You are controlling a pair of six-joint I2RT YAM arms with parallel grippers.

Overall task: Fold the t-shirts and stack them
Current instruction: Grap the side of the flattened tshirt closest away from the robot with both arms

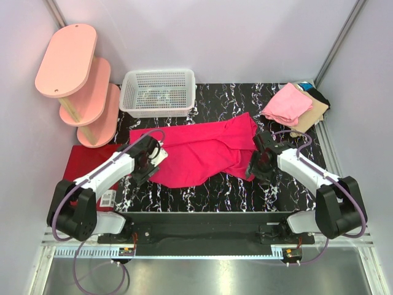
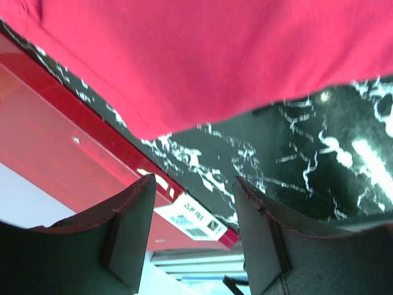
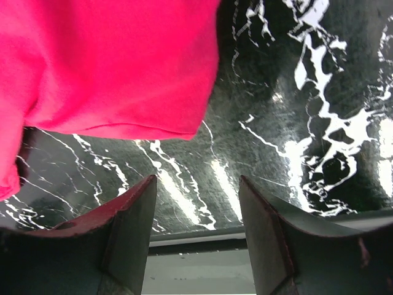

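Near left: dark red mat (image 1: 86, 161) at worktop (image 1: 233, 190) edge. Left hand (image 1: 152, 158) open-fingered, empty, just beside left edge of magenta t-shirt (image 1: 202, 150), spread rumpled mid-worktop. White basket (image 1: 158, 111) beyond it, far side. Right hand (image 1: 254, 166) open-fingered, empty, just beside shirt's right edge. Far right corner: light pink t-shirt (image 1: 286, 104) folded atop tan t-shirt (image 1: 312, 115), black t-shirt (image 1: 318, 96) behind.

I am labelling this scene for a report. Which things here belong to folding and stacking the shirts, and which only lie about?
For the job: magenta shirt; folded shirts.
Lying about: basket; pink shelf; red mat.
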